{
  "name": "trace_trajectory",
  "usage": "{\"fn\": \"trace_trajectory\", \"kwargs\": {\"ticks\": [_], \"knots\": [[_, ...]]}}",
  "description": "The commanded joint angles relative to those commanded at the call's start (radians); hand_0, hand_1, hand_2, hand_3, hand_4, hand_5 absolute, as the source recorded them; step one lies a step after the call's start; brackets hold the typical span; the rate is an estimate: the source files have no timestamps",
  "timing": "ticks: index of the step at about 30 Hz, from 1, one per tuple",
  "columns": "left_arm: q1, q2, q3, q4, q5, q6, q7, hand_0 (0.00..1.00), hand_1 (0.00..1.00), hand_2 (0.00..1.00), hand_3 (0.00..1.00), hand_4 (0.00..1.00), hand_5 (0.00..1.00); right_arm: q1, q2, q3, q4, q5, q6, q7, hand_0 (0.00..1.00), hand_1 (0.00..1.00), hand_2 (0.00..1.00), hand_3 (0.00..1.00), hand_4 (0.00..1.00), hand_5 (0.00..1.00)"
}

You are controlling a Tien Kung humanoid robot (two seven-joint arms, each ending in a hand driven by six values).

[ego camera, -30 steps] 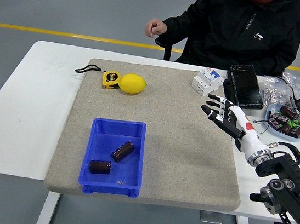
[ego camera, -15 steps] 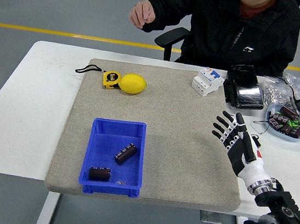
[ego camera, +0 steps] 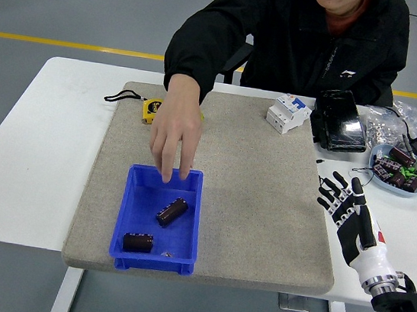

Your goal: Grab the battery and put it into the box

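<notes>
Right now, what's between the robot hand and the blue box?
In the head view, only bare grey mat lies between the right robot hand and the blue box. The person's hand reaches in from the far side.

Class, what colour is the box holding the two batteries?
Blue; the box shows best in the head view.

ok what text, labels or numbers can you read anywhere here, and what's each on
None can be read.
Person's jacket: a white chest logo and a line of print by the zip, too small to read.
White switch block: blue markings, blurred.
Tape measure: label too small to read.
Batteries in the blue box: no readable print.
</notes>
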Motion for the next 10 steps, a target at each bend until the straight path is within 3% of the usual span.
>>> {"fn": "trace_trajectory", "kwargs": {"ticks": [10], "knots": [[0.013, 0.006, 0.01, -0.001, 0.016, -0.003, -0.003, 0.727, 0.702, 0.662, 0.584, 0.631, 0.543, -0.013, 0.011, 0.013, 0.021, -0.011, 0.003, -0.004, 0.861, 0.848, 0.866, 0.891, 0.998, 0.94]]}}
